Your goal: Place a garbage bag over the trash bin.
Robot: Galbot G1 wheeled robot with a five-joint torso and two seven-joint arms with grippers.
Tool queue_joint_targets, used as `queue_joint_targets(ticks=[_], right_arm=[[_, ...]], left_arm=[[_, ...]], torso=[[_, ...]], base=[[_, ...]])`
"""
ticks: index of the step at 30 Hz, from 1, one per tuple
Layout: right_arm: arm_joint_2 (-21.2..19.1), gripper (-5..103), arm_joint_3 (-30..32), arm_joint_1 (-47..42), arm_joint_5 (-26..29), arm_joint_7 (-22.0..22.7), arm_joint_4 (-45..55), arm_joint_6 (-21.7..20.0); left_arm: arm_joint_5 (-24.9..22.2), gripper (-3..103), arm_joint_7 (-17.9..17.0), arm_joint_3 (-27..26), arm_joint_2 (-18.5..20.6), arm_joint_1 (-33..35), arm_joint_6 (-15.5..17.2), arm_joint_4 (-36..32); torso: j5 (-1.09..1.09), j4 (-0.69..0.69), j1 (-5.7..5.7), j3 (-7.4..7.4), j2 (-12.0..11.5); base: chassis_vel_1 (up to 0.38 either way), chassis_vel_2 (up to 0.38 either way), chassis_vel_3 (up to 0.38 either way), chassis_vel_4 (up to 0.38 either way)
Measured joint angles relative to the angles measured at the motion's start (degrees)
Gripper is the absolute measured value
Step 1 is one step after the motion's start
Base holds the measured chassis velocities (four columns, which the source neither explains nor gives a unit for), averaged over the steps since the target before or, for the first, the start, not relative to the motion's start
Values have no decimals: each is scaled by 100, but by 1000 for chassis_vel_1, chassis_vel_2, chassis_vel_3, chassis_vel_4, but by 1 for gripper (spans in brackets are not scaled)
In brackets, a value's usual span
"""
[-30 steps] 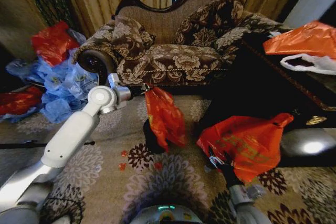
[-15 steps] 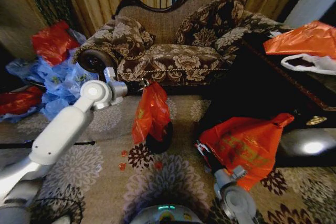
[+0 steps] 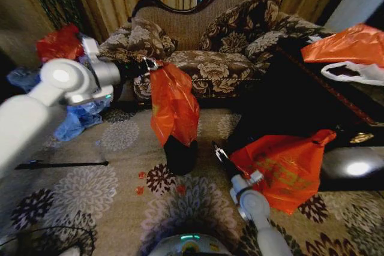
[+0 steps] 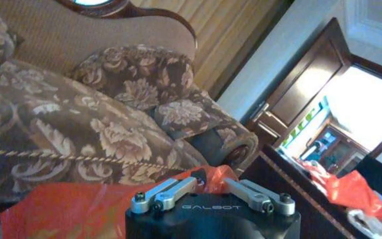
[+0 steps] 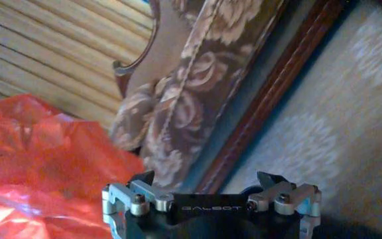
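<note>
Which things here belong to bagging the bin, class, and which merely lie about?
Job:
- garbage bag, pinched by the left gripper
- trash bin beneath it
- right gripper, open, beside the bin

Lying about:
- printed orange bundle
- sofa
- blue bags

"GALBOT" is printed in pale letters on the black body of the left gripper (image 4: pixel 212 185), just below its fingers, in the left wrist view. The same "GALBOT" word stands on the black body of the right gripper (image 5: pixel 208 181) in the right wrist view. Yellowish print on the orange bundle (image 3: pixel 282 169) is too blurred to read.
</note>
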Motion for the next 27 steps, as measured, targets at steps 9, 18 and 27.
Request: queue_joint_targets(ticks=[9, 18, 27], right_arm=[[192, 100, -545, 181, 290, -40, -20, -56], [288, 100, -637, 320, 185, -130, -168, -39], [264, 100, -479, 829, 221, -122, -569, -24]], left_arm=[[-205, 0, -147, 864, 7, -996, -131, 9], [-303, 0, -286, 1391, -356, -1590, -211, 242], [-382, 0, -307, 1486, -461, -1769, -225, 359]], torso=[[1, -2, 0, 0, 0], [1, -3, 0, 0, 0], [2, -1, 0, 0, 0]], base=[[0, 0, 0, 0], [0, 0, 0, 0], [0, 0, 0, 0]])
